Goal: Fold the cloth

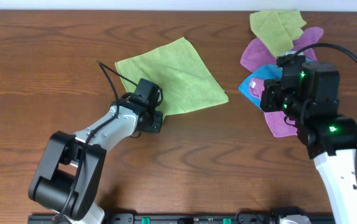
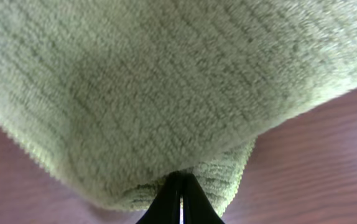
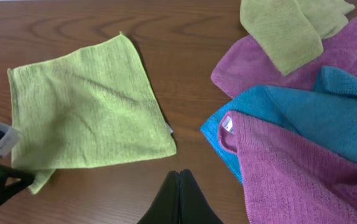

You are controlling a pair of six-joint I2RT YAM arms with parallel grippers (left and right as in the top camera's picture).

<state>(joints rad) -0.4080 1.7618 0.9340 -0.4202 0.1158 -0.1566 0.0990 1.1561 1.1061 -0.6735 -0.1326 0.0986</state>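
- The cloth (image 1: 169, 74) lies spread flat on the brown table (image 1: 41, 62), a little left of centre in the overhead view and turned like a diamond.
- The left gripper (image 1: 155, 119) sits at the cloth's lower corner. In its own wrist view its black fingers (image 2: 173, 202) are pressed together on the fuzzy green edge, with the corner bunched up just above them — clamped on the cloth.
- From the right wrist, that same corner droops beside the dark left gripper at the lower left of the frame.
- The right gripper (image 3: 180, 196) has its fingers closed together and holds nothing — it hangs above bare wood between the cloth and the pile.
- The pile is at the upper right of the overhead view:
  - an olive-green cloth (image 1: 277, 28) on top
  - a purple cloth (image 1: 256, 53) beneath it
  - a blue cloth (image 1: 256, 81)
  - a second purple cloth (image 3: 290, 180) with a small white tag, overlapping the blue one
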